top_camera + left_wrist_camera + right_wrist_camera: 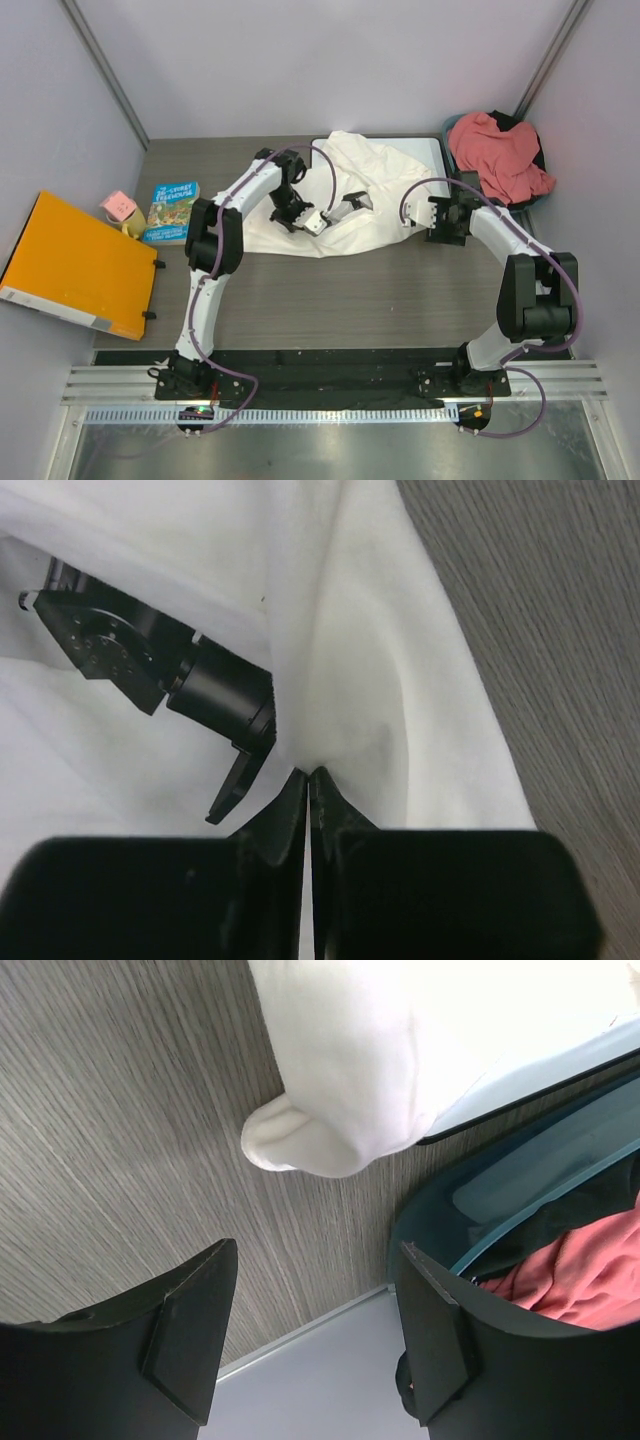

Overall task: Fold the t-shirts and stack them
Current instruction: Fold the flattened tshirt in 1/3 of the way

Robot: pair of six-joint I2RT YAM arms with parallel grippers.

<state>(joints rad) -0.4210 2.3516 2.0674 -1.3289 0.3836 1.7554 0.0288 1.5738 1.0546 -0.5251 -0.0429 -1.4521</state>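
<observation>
On the counter (350,290), the left fingers (285,810) are pressed together, pinching what looks like a raised fold of the white shirt (375,170). The shirt lies rumpled mid-counter, partly over a whiteboard (432,155). The right fingers (190,1300) hang spread beside its edge. The pink shirt (495,155) sits heaped in a bin (450,1200), far right.

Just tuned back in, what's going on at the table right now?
The left gripper is shut on a fold of the white t-shirt, which lies rumpled at the back of the table, partly over the whiteboard. The right gripper is open and empty over bare table near the shirt's edge. The salmon t-shirt sits crumpled in the blue bin at back right. Nothing is folded or stacked yet.
</observation>
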